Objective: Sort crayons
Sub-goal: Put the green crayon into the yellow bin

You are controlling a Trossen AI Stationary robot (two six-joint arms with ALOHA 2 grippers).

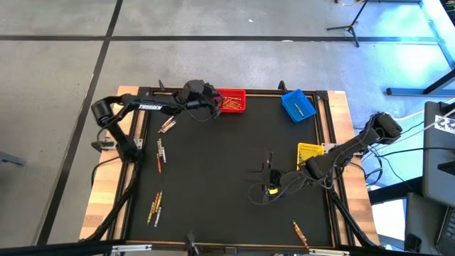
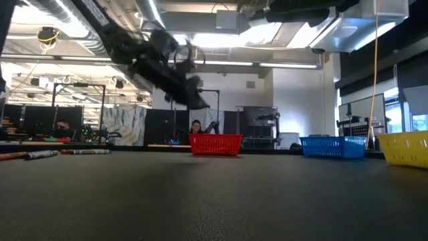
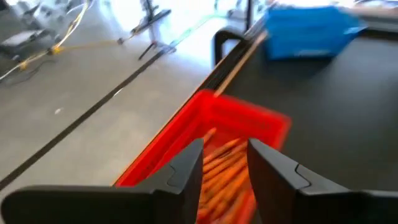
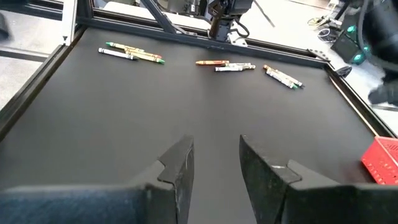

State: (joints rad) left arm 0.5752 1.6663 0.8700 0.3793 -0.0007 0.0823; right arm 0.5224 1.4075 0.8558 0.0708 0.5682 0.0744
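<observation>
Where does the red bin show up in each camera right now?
High view: red bin at the mat's far edge, under the left gripper.
Low view: centre, far across the mat.
Left wrist view: just beyond the open fingers.
Right wrist view: one corner at the picture's edge.
Shared landmark: blue bin.

Red bin (image 1: 232, 100); blue bin (image 1: 298, 105) (tilted); yellow bin (image 1: 309, 152).

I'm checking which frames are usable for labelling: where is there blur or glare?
Low view: the left arm is motion-smeared and the ceiling lights glare. Left wrist view: the red bin and blue bin are soft, the floor washed out. Right wrist view: the crayons look sharp.
</observation>
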